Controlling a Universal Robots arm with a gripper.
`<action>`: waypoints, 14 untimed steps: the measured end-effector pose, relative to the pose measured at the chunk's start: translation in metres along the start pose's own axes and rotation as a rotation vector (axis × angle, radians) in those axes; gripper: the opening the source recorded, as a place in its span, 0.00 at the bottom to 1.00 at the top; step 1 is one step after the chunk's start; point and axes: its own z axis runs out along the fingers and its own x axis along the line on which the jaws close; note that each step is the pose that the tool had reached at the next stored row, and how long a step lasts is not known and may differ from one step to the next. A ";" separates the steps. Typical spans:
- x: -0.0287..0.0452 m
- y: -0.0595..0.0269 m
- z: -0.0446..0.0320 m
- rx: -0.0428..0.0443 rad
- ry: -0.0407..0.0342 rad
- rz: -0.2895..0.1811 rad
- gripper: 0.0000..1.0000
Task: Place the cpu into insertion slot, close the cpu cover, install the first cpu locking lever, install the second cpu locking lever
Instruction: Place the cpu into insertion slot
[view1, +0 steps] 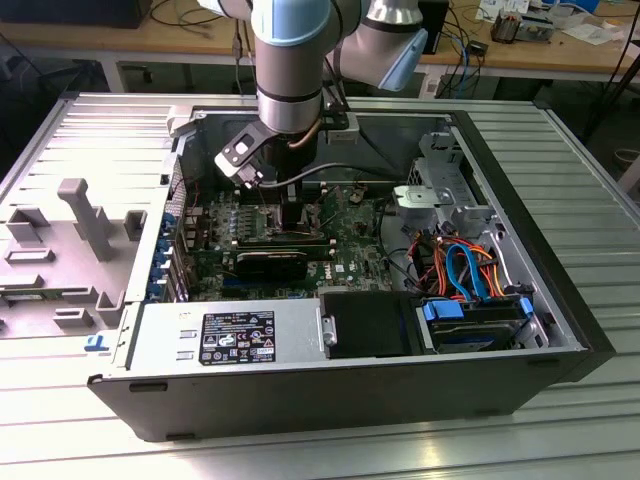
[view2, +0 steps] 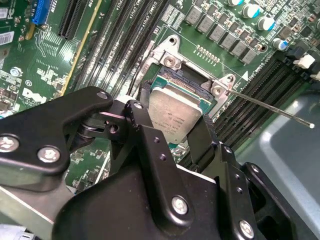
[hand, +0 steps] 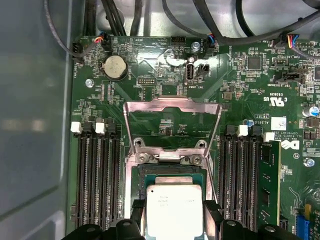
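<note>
Gripper (view2: 175, 118) fingers (view2: 204, 145) are narrowed onto two opposite edges of the cpu (view2: 176, 114), pinching it between them. The cpu, silver top up, hangs over the insertion slot (view2: 192, 84) and covers nearly all of it. Only a narrow dark strip at the far edge is bare, and I cannot tell whether the cpu touches the slot. In the first wrist view the cpu (hand: 173, 210) sits between the two black fingers (hand: 210, 216), and the cpu cover (hand: 172, 106) stands open, hinged at the slot's (hand: 172, 171) far edge. A thin wire lever (view2: 270, 106) sticks out from one corner of the slot. Black memory slots (hand: 97, 180) flank the insertion slot on both sides. In the exterior view the gripper (view1: 293, 208) reaches down to the green board (view1: 352, 235) inside the open computer case (view1: 300, 390).
</note>
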 end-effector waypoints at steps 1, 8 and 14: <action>-0.0002 0.0004 0.0007 0.0001 -0.0002 0.001 0.55; -0.0002 0.0038 0.0055 0.0002 -0.0004 0.003 0.55; 0.0057 0.0042 0.0068 -0.0002 -0.0004 0.003 0.55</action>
